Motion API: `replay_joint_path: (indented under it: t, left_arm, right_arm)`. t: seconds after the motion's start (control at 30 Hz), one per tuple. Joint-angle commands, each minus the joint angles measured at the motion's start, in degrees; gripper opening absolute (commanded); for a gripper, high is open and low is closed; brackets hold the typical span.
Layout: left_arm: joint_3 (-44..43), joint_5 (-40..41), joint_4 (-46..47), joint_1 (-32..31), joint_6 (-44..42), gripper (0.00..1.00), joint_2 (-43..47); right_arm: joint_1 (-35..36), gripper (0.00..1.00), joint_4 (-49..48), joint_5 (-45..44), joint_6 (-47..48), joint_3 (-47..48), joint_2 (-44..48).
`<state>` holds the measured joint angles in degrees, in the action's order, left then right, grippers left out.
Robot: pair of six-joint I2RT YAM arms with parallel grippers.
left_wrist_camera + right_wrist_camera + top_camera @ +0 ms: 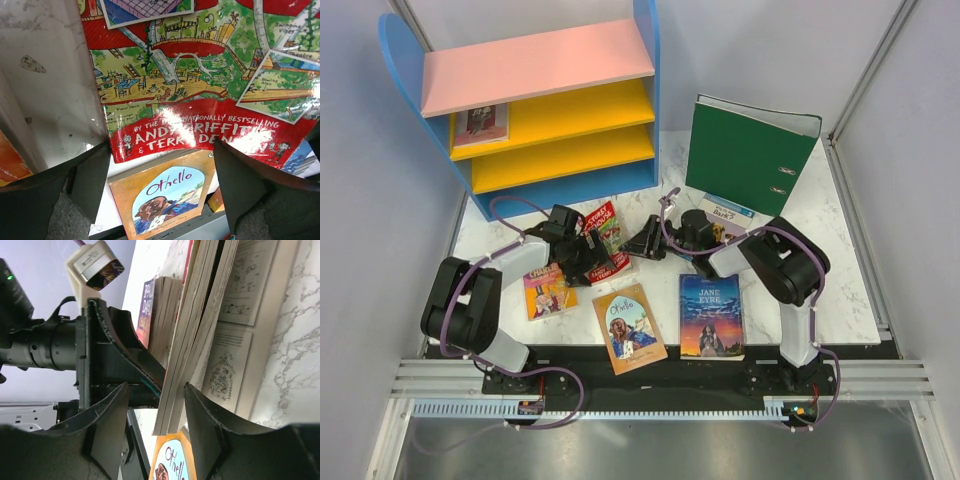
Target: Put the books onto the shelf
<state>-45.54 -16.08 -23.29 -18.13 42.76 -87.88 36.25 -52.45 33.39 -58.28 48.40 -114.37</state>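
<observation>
The red Treehouse book (607, 238) stands tilted up off the table between both grippers. My left gripper (582, 250) is open; in its wrist view the red cover (200, 75) fills the space beyond the wide-apart fingers (90, 175). My right gripper (156, 390) straddles the book's page edge (195, 340), the right finger at the pages and a gap on the left. Othello (630, 327), Jane Eyre (711, 315) and Charlie (548, 290) lie flat near the front. A pale blue book (728, 212) lies behind the right arm. The shelf (535, 65) holds one book (480, 122).
A big green binder (750, 150) stands upright at the back right, just behind the pale blue book. The shelf's blue side panel (648, 90) is close to the binder. White walls close in the marble table (840, 270) on both sides.
</observation>
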Motion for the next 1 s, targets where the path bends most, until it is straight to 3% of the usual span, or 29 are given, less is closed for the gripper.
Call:
replay_joint_path:
  t: [0.0, 0.27, 0.37, 0.47, 0.5, 0.6, 0.8, 0.97]
  left_arm:
    - [-0.5, 3.9, 1.4, -0.2, 0.3, 0.91, 0.0]
    - [-0.7, 4.5, 0.7, -0.2, 0.0, 0.91, 0.3]
    - [-0.6, 4.6, 0.7, -0.2, 0.0, 0.91, 0.2]
    - [-0.8, 4.6, 0.7, -0.1, -0.1, 0.91, 0.1]
    - [-0.9, 4.4, 0.7, -0.2, -0.3, 0.91, 0.7]
    - [-0.3, 5.8, 0.6, -0.2, -0.9, 0.91, 3.8]
    - [6.4, 12.5, 4.6, -0.2, 2.1, 0.96, 23.0]
    - [17.9, 10.5, 19.3, -0.2, 4.9, 0.98, 41.7]
  right_arm:
    - [1.5, 0.55, -0.2, 4.9, -0.7, 2.4, -3.1]
    - [2.4, 0.54, 19.6, 1.8, 8.8, 8.1, -4.5]
    - [2.5, 0.53, 18.4, 2.2, 8.1, 8.4, -4.9]
    - [2.6, 0.26, 16.0, 3.7, 6.1, 8.8, -6.6]
    - [2.6, 0.04, 15.1, 4.1, 5.6, 8.9, -7.0]
    - [2.3, 0.0, 14.1, 3.5, 5.4, 7.4, -6.2]
    - [0.3, 0.0, 9.6, 3.2, 4.5, 3.9, 2.6]
    - [-0.9, 0.0, -3.3, 4.8, -4.8, 0.8, 6.8]
